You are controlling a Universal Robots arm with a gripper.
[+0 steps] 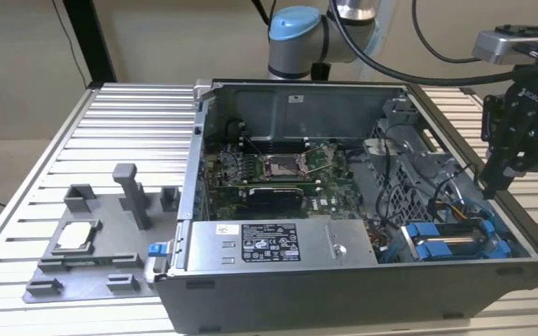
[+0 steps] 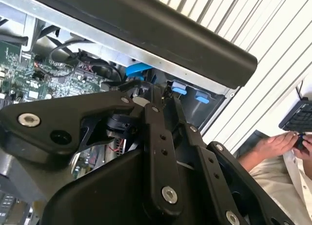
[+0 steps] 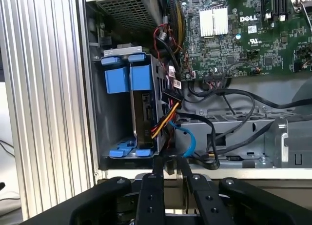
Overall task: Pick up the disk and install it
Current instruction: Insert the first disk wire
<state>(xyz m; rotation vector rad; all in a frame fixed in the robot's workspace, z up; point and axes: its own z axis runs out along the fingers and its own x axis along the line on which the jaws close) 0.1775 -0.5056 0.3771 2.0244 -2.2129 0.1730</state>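
The disk [image 3: 143,109] stands on edge in the drive bay at the case's corner, held in its bright blue frame [image 3: 140,76], with coloured cables running to its side. In the exterior view the disk [image 1: 448,240] lies at the case's front right. My gripper [image 1: 492,187] hangs above the case's right wall, a little behind and above the bay. Its fingers are shut with nothing between them. Both wrist views show the gripper [image 3: 169,161] [image 2: 152,96] just outside the case wall, apart from the disk.
The open computer case [image 1: 344,297] holds a motherboard [image 1: 279,171], a large grey box with a label [image 1: 269,241] and loose cables [image 3: 214,95]. A grey fixture [image 1: 92,262] with a small silver chip [image 1: 76,236] lies at the exterior view's left. A person's hand [image 2: 273,146] rests beside the table.
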